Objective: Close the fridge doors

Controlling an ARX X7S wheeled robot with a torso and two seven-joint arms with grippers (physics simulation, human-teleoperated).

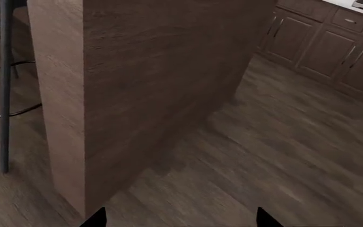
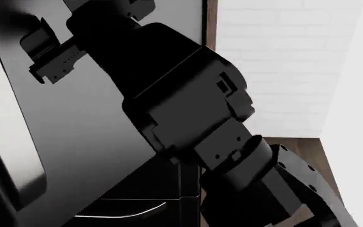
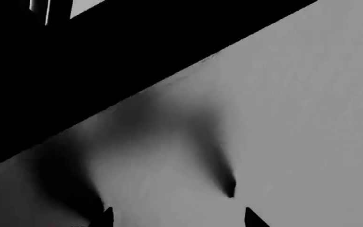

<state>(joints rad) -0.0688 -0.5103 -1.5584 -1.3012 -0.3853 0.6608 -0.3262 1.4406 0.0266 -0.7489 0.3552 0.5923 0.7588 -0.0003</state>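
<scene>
One glossy black fridge door (image 2: 87, 142) fills the left of the head view, seen at a slant. My right arm (image 2: 188, 109) reaches up across it, and its gripper (image 2: 41, 56) is at the panel's upper part. The right wrist view shows the same door (image 3: 282, 94) as a smooth grey face very close ahead. There my right gripper (image 3: 179, 216) is open, tips wide apart, nothing between them. Whether the tips touch the panel I cannot tell. My left gripper (image 1: 181, 218) is open over wooden floor, away from the fridge. The other door is not clearly in view.
A drawer's horizontal handle (image 2: 121, 211) shows below the door. A white brick wall (image 2: 276, 61) and brown trim (image 2: 211, 23) lie right of the fridge. The left wrist view shows a wooden kitchen island (image 1: 143, 85), stool legs (image 1: 5, 94) and brown cabinets (image 1: 332, 47).
</scene>
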